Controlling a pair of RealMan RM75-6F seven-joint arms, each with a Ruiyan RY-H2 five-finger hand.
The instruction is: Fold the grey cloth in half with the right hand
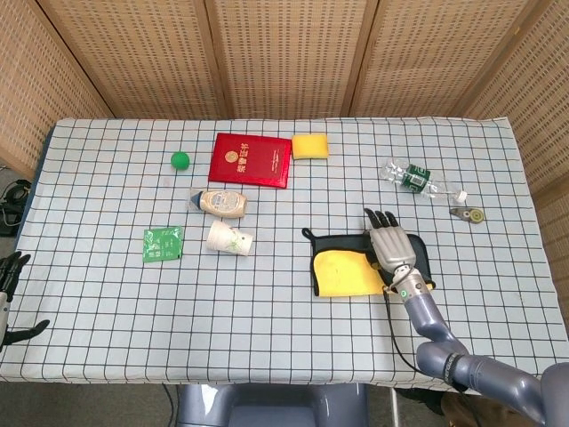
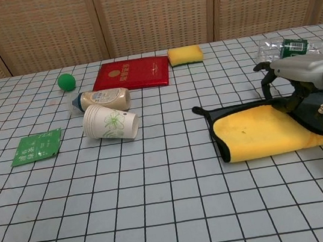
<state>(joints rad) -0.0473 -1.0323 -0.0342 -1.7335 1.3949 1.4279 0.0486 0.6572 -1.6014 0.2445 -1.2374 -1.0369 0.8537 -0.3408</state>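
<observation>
The grey cloth (image 1: 342, 241) lies at the table's front right, its near part turned over so the yellow underside (image 1: 348, 273) faces up and covers most of it. In the chest view the yellow flap (image 2: 266, 132) reaches nearly to the cloth's far grey edge (image 2: 236, 108). My right hand (image 1: 389, 242) is over the cloth's right far part, its fingers (image 2: 296, 96) curled down and pinching the folded edge. My left hand (image 1: 11, 283) hangs off the table's front-left corner with its fingers apart, holding nothing.
A paper cup (image 1: 229, 238) and a lying beige bottle (image 1: 220, 203) sit left of the cloth, with a green packet (image 1: 163, 244) further left. At the back are a red booklet (image 1: 251, 160), yellow sponge (image 1: 310, 146) and green ball (image 1: 180, 160). A clear plastic bottle (image 1: 418, 181) lies at the right.
</observation>
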